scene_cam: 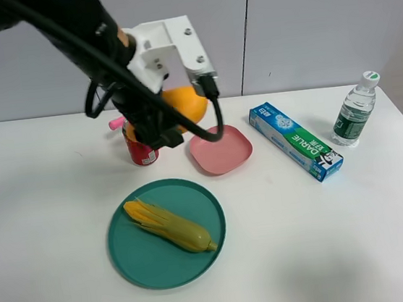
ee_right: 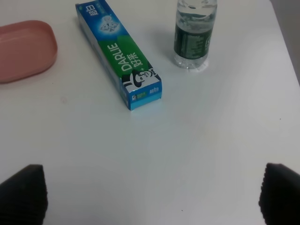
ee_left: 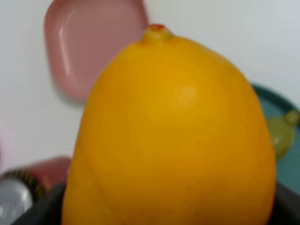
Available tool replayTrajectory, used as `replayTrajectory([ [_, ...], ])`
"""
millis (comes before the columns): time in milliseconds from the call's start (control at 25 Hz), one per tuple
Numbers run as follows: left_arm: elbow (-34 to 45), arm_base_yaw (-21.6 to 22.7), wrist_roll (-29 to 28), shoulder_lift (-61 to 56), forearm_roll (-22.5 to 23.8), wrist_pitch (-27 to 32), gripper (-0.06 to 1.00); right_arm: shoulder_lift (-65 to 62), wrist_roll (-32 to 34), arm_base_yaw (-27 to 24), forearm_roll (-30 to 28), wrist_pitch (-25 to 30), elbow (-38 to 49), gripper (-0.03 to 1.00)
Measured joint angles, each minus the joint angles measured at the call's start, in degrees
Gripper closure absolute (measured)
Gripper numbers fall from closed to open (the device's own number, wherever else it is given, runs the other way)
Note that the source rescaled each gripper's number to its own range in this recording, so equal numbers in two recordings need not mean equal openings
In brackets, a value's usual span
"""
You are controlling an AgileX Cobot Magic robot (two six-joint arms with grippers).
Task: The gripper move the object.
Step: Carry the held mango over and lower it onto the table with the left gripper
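Observation:
My left gripper (scene_cam: 174,122) is shut on the orange-yellow mango (scene_cam: 187,103) and holds it in the air, above the gap between the red can (scene_cam: 142,151) and the pink plate (scene_cam: 220,151). In the left wrist view the mango (ee_left: 173,136) fills most of the frame, with dark gripper parts along the lower edge. My right gripper (ee_right: 152,194) is open and empty; its dark fingertips (ee_right: 23,192) show far apart over bare table. It is out of the exterior view.
A green plate (scene_cam: 127,265) holding a husked corn cob (scene_cam: 170,225) lies at front centre. A toothpaste box (scene_cam: 295,140) and a water bottle (scene_cam: 356,111) stand on the right. A small pink thing (scene_cam: 116,122) lies behind the can.

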Motion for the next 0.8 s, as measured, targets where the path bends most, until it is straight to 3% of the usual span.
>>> replayTrajectory([
  [320, -10.04, -6.71, -1.71, 14.24, 0.07, 0.27, 0.94, 0.00, 0.00, 0.00, 0.00, 0.00, 0.00, -0.03],
  [800, -14.31, -14.11, -1.71, 26.66, -0.11, -8.23, 0.94, 0.00, 0.00, 0.00, 0.00, 0.00, 0.00, -0.03],
])
